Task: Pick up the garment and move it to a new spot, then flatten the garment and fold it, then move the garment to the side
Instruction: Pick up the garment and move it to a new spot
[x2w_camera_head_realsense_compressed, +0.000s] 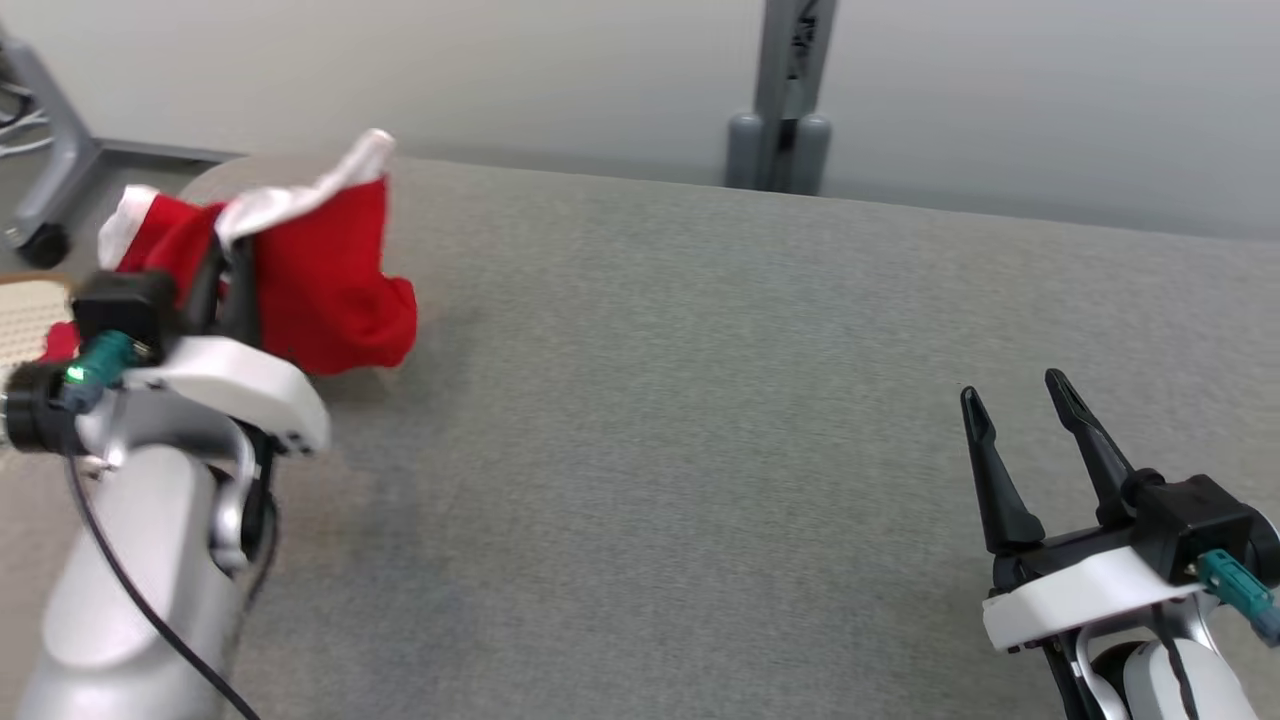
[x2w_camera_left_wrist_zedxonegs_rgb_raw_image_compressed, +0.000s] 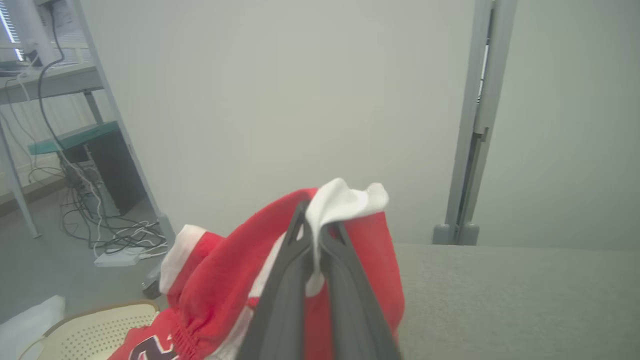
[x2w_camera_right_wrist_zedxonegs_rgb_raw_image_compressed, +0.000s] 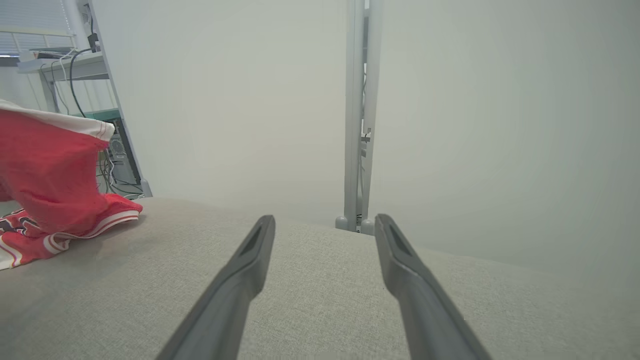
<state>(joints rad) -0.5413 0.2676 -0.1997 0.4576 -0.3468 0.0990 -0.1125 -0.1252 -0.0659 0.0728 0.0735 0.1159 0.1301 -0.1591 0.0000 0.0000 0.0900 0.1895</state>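
Here the left gripper (x2w_camera_left_wrist_zedxonegs_rgb_raw_image_compressed: 317, 224) pinches the red garment (x2w_camera_head_realsense_compressed: 330, 285).

Illegible dark print (x2w_camera_left_wrist_zedxonegs_rgb_raw_image_compressed: 150, 348) on garment (x2w_camera_left_wrist_zedxonegs_rgb_raw_image_compressed: 215, 280)

A robotics lab or test room. A broad work table (x2w_camera_head_realsense_compressed: 700, 400) covered in grey fabric stands against a plain pale partition wall (x2w_camera_left_wrist_zedxonegs_rgb_raw_image_compressed: 280, 100) with a grey metal post (x2w_camera_head_realsense_compressed: 790, 80) behind it. To one side, a metal-framed bench (x2w_camera_left_wrist_zedxonegs_rgb_raw_image_compressed: 50, 82) has a black computer tower (x2w_camera_left_wrist_zedxonegs_rgb_raw_image_compressed: 117, 175) beneath it, and tangled cables (x2w_camera_left_wrist_zedxonegs_rgb_raw_image_compressed: 100, 225) and a white power strip (x2w_camera_left_wrist_zedxonegs_rgb_raw_image_compressed: 117, 258) lie on the grey floor.
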